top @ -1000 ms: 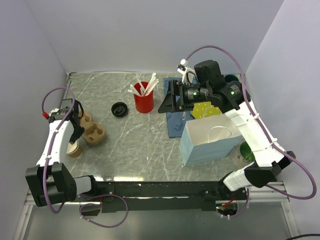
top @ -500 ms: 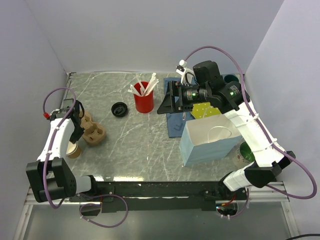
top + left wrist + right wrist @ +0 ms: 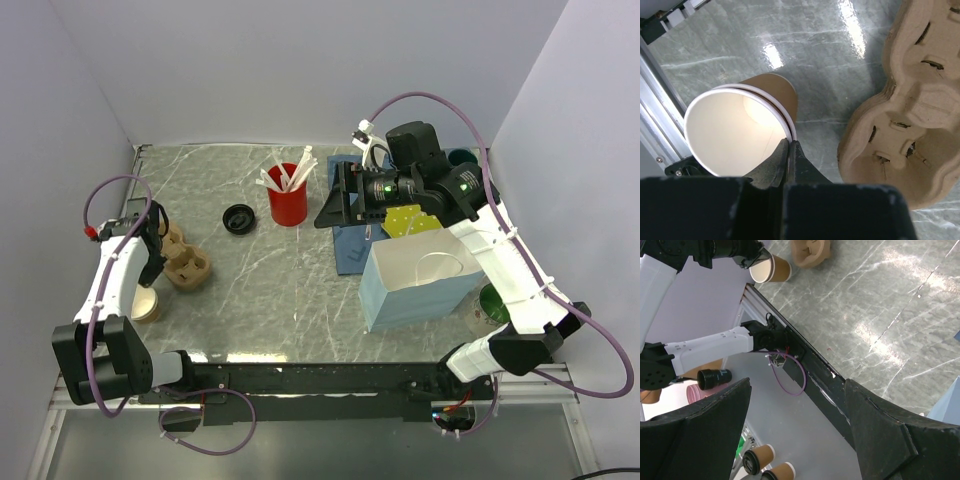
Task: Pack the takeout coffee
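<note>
The takeout coffee with its lid on is out of view on the table. A lidless brown paper cup with a white inside stands at the table's left near edge. My left gripper is shut on its rim, one finger inside and one outside. Beside it lies a moulded pulp cup carrier. A loose black lid lies mid-table. My right gripper hangs open and empty above the back of the table.
A red cup of white utensils stands to the right of the lid. A light blue paper bag stands open at the right, in front of a blue mat. Green items sit by the right wall. Two lidded brown cups lie off the table.
My left gripper has closed onto the cup's rim, and the cup has shifted slightly toward the near edge. The right arm has barely moved.
</note>
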{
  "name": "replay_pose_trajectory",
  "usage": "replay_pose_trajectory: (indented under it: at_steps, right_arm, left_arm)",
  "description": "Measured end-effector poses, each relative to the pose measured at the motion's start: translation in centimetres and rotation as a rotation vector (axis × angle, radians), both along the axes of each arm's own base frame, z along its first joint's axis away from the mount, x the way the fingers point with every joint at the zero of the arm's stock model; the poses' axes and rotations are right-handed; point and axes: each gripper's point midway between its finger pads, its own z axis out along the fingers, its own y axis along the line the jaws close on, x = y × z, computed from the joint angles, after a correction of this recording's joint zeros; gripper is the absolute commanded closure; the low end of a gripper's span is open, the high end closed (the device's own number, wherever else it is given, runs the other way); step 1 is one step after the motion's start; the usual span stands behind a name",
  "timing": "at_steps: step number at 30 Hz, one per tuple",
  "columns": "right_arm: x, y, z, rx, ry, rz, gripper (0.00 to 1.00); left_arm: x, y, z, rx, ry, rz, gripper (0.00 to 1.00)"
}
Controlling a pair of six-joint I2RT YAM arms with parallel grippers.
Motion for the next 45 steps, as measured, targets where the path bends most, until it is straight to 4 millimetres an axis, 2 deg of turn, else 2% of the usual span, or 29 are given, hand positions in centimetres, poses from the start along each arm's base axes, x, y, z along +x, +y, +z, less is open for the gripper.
replay_pose_trajectory:
  at_steps: [6, 9, 13, 17, 20, 24, 27, 31, 36, 41, 45]
  right_arm:
    - [0.0, 0.0, 0.0, 0.0, 0.0, 0.001, 0.16]
    - [0.0, 0.0, 0.0, 0.001, 0.0, 0.001, 0.16]
    - [-0.2, 0.2, 0.0, 0.002, 0.004, 0.009, 0.16]
    - [-0.2, 1.0, -0.4, -0.004, 0.02, 0.027, 0.17]
    - [0.2, 2.0, -0.9, -0.01, 0.042, 0.035, 0.18]
    - [0.6, 3.0, -1.8, -0.017, 0.073, 0.038, 0.21]
    - [1.0, 3.8, -2.0, -0.012, 0.073, 0.035, 0.22]
    - [1.8, 4.6, -1.9, 0.007, 0.047, 0.016, 0.28]
    - [3.7, 6.2, -3.5, 0.016, 0.053, -0.007, 0.33]
    - [5.6, 8.3, -8.8, -0.029, 0.141, -0.026, 0.38]
    - [5.5, 9.6, -13.1, -0.089, 0.219, -0.013, 0.41]
  left_arm:
    - [0.1, 0.3, 1.7, 0.015, -0.007, 0.006, 0.99]
    - [0.6, 0.4, 3.5, 0.023, -0.04, 0.012, 0.99]
    - [1.2, 0.1, 7.1, 0.042, -0.114, 0.01, 0.99]
    - [2.1, -1.8, 9.7, 0.024, -0.199, -0.056, 0.99]
    - [2.7, -4.0, 11.3, -0.024, -0.254, -0.129, 0.99]
    - [3.6, -7.3, 13.8, -0.095, -0.334, -0.242, 0.99]
    - [3.9, -10.4, 15.2, -0.21, -0.397, -0.35, 0.99]
    - [4.1, -14.5, 14.8, -0.367, -0.426, -0.491, 0.99]
    - [4.1, -19.4, 11.5, -0.574, -0.39, -0.635, 0.99]
    - [4.4, -23.0, 9.2, -0.722, -0.386, -0.735, 0.99]
    - [4.4, -24.1, 7.6, -0.775, -0.37, -0.759, 0.99]
